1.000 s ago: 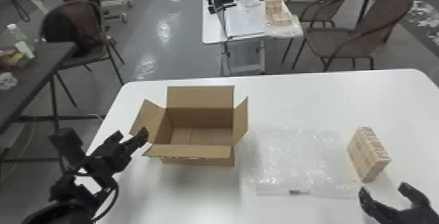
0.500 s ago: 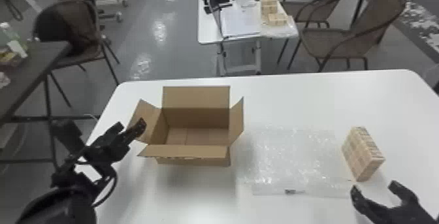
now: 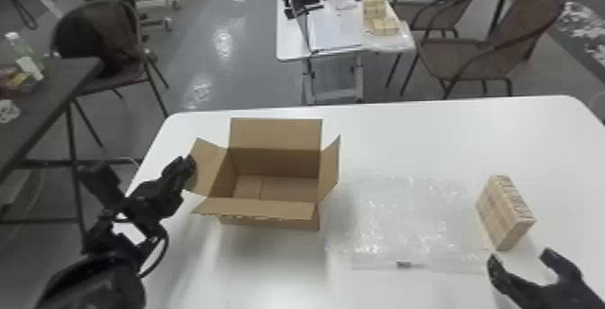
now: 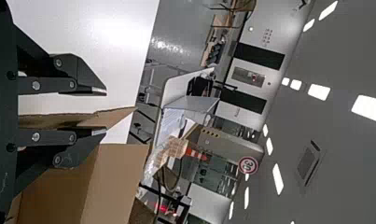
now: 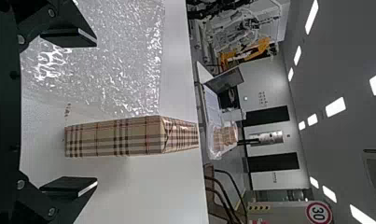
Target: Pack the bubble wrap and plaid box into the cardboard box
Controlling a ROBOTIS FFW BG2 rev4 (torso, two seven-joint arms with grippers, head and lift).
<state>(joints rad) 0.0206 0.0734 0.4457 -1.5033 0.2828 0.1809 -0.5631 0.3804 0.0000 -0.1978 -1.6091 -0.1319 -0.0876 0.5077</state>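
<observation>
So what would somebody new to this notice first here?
Probably the open cardboard box, empty on the white table with its flaps spread. To its right lie a clear sheet of bubble wrap and, beyond that, a plaid box. Two black grippers frame the scene: the left at the cardboard box's left side, the right open near the plaid one.

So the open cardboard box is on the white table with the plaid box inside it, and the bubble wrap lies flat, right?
Not quite. The plaid box is outside the cardboard box: the head view shows it on the white table, to the right of the bubble wrap. The rest holds.
</observation>
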